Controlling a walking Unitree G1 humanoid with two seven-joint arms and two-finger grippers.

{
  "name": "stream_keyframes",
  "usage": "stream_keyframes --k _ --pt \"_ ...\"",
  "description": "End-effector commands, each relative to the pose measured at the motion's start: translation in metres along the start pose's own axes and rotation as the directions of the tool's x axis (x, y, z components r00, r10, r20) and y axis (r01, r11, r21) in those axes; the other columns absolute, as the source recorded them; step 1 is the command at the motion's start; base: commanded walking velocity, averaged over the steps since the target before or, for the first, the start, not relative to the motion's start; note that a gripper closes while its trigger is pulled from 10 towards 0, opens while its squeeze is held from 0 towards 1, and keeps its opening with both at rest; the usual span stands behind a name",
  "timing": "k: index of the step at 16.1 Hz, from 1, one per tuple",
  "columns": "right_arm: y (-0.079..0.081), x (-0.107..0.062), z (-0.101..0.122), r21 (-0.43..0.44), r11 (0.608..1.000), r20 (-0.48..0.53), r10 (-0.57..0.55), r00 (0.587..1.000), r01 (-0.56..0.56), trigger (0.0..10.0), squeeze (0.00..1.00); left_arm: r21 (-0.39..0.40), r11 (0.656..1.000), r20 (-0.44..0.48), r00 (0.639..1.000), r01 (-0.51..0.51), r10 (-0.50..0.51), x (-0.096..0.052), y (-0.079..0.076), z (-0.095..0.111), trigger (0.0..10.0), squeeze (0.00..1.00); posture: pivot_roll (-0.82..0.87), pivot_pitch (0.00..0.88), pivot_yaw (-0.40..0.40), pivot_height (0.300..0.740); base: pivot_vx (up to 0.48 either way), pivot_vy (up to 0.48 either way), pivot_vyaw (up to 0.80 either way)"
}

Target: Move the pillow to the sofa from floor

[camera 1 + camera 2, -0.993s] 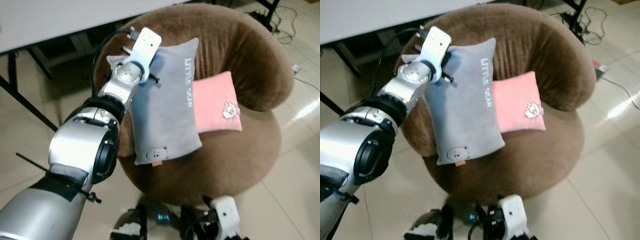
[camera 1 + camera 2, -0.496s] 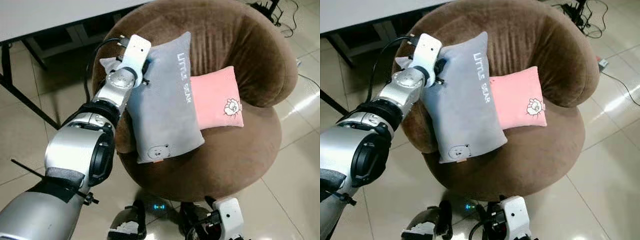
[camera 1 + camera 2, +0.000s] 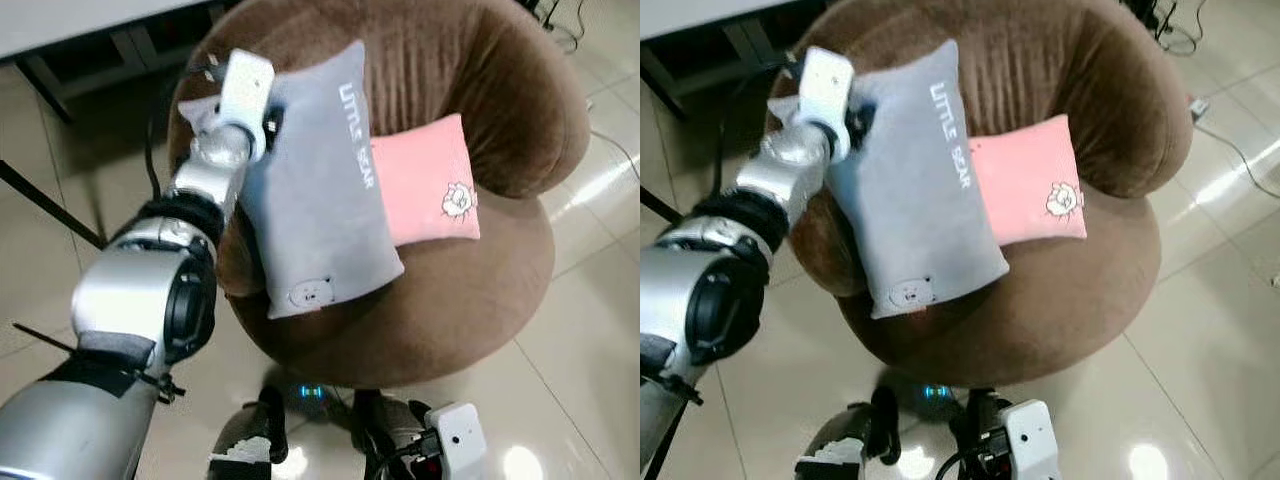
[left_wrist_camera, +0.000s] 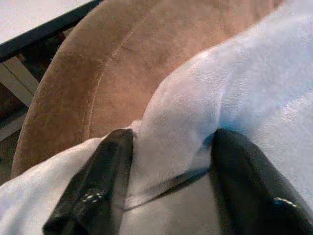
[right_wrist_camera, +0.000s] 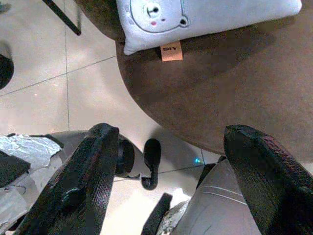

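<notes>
A grey pillow [image 3: 320,190] with "LITTLE BEAR" lettering leans on the seat and left side of the round brown sofa [image 3: 470,60]. Its bear-face end [image 5: 161,12] rests on the seat, short of the front edge. My left gripper [image 4: 171,142] is shut on the pillow's upper corner, with grey fabric bunched between the two black fingers [image 4: 98,186]. That arm reaches forward from the lower left to the corner [image 3: 250,95]. My right gripper [image 5: 171,132] hangs open low in front of the sofa, above the floor, with nothing in it.
A pink pillow [image 3: 425,180] lies on the seat, partly under the grey one. A table with black legs [image 3: 40,200] stands at the left behind the sofa. Cables [image 3: 1170,20] lie on the tiled floor at the far right. My feet [image 3: 250,440] stand close to the sofa's base.
The whole picture has shifted as the camera moved closer and looked further down. My left gripper keeps its hold on the pillow's corner, and the pillow still rests against the sofa.
</notes>
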State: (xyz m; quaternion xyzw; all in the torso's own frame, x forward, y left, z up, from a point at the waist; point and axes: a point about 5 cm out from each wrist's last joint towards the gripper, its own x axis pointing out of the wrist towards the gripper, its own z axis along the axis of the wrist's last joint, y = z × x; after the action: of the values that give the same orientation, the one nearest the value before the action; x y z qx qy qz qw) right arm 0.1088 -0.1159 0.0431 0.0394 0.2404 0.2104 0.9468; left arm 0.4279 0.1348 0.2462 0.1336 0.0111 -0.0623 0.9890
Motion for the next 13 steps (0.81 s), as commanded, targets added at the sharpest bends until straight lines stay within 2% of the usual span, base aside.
stream_keyframes --k 1,6,9,13 --pt "0.001 -0.003 -0.004 0.019 1.0 -0.028 -0.005 1.0 0.005 10.0 0.0 -0.002 1.0 -0.002 1.0 -0.002 0.002 0.001 0.001 0.005 10.0 1.0 -0.26 0.36 0.0 0.74 0.0 0.0 0.0" --pt "0.0 0.002 -0.002 0.019 1.0 -0.025 0.003 1.0 -0.002 10.0 0.0 0.011 1.0 0.041 0.999 -0.011 0.01 0.001 0.007 0.021 10.0 1.0 -0.25 0.363 -0.004 0.74 0.0 0.0 0.0" --pt "0.001 0.002 -0.006 0.022 1.0 -0.036 0.005 0.999 -0.004 10.0 0.0 -0.005 1.0 0.076 0.997 -0.006 0.007 0.002 0.007 0.032 10.0 1.0 -0.24 0.361 -0.005 0.74 0.0 0.0 0.0" --pt "-0.002 0.01 -0.007 0.022 1.0 -0.032 0.006 0.999 -0.006 10.0 0.0 0.017 0.999 0.118 0.992 0.031 -0.032 0.002 0.004 0.048 10.0 1.0 -0.22 0.348 0.003 0.74 0.0 0.0 0.0"
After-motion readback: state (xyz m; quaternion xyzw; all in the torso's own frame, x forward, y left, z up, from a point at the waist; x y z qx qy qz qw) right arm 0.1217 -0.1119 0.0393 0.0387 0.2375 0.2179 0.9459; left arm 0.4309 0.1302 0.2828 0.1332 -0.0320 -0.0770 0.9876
